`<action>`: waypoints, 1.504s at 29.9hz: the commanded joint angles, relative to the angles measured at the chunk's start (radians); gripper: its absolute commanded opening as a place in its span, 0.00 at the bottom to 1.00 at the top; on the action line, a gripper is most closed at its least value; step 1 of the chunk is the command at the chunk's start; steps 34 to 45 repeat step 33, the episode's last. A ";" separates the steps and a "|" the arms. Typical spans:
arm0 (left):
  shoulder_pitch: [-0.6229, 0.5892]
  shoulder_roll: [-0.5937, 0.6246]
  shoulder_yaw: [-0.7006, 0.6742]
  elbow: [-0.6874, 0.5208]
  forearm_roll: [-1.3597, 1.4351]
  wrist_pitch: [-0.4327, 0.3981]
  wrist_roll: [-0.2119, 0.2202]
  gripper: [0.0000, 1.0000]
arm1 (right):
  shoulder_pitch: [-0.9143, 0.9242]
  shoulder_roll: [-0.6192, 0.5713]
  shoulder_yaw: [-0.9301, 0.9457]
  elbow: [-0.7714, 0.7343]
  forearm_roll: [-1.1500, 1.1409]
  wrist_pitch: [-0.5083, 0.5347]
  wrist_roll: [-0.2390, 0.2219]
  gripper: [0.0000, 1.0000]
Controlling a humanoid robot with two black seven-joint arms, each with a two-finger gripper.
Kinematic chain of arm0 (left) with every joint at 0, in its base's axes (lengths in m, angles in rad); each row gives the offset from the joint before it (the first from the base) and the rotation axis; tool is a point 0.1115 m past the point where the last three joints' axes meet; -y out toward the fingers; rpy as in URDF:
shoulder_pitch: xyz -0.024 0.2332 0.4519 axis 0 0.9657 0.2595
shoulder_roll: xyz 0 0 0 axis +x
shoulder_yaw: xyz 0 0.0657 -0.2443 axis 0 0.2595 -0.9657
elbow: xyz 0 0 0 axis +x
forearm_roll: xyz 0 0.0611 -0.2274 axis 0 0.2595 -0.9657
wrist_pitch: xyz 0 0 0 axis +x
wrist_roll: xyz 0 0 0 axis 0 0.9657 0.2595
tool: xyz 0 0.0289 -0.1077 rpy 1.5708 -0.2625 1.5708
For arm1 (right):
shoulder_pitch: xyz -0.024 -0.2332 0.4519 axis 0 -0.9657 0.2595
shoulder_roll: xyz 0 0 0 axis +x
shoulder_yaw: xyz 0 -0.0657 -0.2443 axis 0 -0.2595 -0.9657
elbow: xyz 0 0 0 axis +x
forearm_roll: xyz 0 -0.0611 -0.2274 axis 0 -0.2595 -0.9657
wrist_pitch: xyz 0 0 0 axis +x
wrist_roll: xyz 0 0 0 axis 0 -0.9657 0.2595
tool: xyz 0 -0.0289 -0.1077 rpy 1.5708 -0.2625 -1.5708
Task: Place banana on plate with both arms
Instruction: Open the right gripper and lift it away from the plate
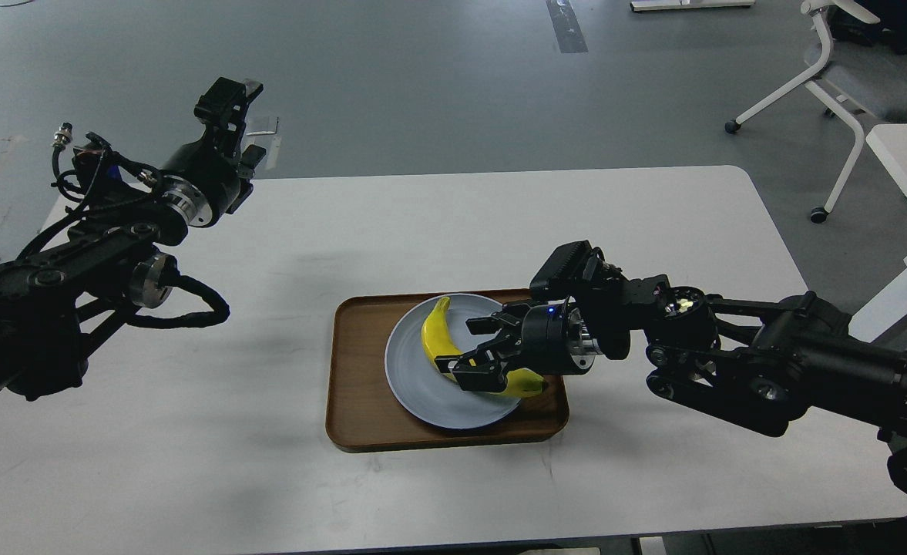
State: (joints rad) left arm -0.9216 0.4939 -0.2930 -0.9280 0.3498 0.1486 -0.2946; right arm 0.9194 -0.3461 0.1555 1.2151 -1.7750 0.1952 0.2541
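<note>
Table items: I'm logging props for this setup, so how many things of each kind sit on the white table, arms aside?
Banana: 1
Plate: 1
Tray: 1
Total: 3

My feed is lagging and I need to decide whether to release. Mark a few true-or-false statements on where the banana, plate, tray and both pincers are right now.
1. The banana lies on the plate. True.
2. The plate sits directly on the white table. False: it sits in the brown wooden tray.
3. The right pincer is over the plate, at the banana. True; its fingers are spread, and whether they touch it is unclear.
4. The left pincer is also at the banana. False: it is raised near the table's far left corner, away from the tray.
5. The banana is green. False: it is yellow.
</note>
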 commanded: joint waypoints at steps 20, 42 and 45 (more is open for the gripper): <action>0.277 0.094 -0.363 -0.238 -0.152 -0.239 0.089 1.00 | -0.043 -0.021 0.613 -0.376 1.479 0.193 -0.105 1.00; 0.339 0.025 -0.440 -0.206 -0.150 -0.267 0.020 0.99 | -0.083 0.084 0.627 -0.404 1.523 0.150 -0.154 1.00; 0.339 0.025 -0.440 -0.206 -0.150 -0.267 0.020 0.99 | -0.083 0.084 0.627 -0.404 1.523 0.150 -0.154 1.00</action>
